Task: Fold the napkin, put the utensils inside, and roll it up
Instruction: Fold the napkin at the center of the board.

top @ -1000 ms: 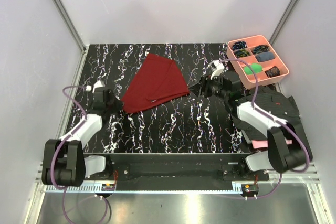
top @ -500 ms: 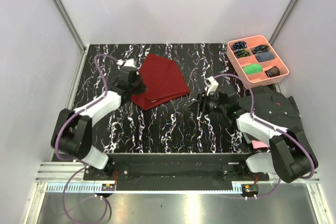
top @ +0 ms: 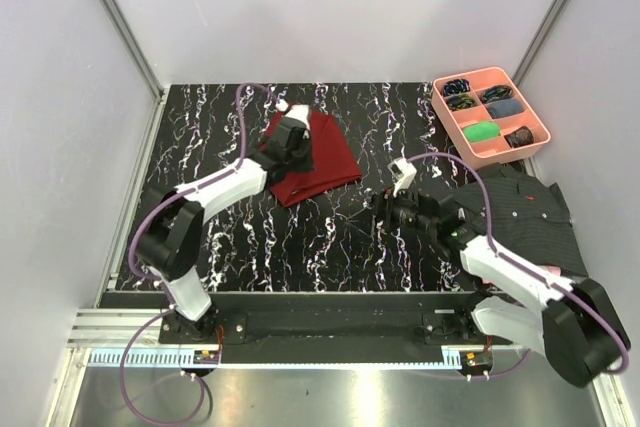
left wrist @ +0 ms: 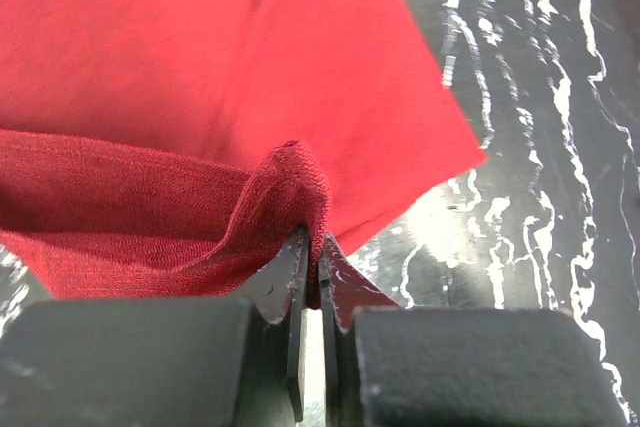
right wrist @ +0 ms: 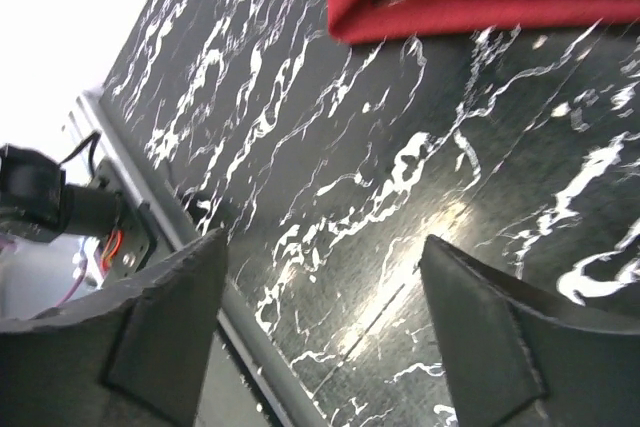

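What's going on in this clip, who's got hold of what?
The left gripper is shut on a pinched-up edge of the napkin, lifting that edge over the rest of the cloth, which lies on the table. The right gripper hangs open over bare table beside the napkin, holding nothing. A utensil's tip showed at the napkin's fold just before, so this is the rolling step.

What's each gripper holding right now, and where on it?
The left gripper pinches a bunched fold at the edge of the maroon napkin. The right gripper is open, holding nothing.
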You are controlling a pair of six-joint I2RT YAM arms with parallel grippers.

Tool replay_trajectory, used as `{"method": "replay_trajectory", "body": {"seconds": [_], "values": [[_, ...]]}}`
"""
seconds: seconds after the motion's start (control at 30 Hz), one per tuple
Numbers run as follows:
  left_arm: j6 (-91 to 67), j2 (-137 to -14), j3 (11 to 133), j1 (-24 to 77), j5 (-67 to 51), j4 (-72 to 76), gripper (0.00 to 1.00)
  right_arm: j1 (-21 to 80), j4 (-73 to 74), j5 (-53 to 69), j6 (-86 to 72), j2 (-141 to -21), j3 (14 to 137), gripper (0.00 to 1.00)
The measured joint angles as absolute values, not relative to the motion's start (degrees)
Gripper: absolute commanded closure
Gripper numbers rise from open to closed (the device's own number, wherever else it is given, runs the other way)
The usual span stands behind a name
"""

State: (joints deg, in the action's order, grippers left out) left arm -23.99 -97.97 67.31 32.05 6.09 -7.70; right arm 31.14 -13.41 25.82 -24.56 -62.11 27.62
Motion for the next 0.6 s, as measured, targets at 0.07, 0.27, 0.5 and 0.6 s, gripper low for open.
{"method": "replay_trajectory", "body": {"seconds": [0.07, 0.27, 0.5, 0.6], "values": [[-22.7, -99.9, 69.4, 33.5, 6.1, -7.6, 0.94, 31.1, -12.2, 24.0, -23.6, -59.3, 27.5, 0.02], [-18.9, -106.1, 75.8, 37.1, 6.0, -7.8, 0.94, 31.1, -7.7, 17.4, -22.3, -53.8, 27.5, 0.0], [-15.6, -111.9, 81.2, 39.9, 5.6, -8.3, 0.94, 31.1, -1.8, 8.3, -21.1, -50.9, 28.0, 0.0], [-14.7, -114.0, 83.0, 40.5, 5.1, -9.4, 0.94, 31.1, -0.5, 6.2, -20.6, -50.9, 28.5, 0.0]]}}
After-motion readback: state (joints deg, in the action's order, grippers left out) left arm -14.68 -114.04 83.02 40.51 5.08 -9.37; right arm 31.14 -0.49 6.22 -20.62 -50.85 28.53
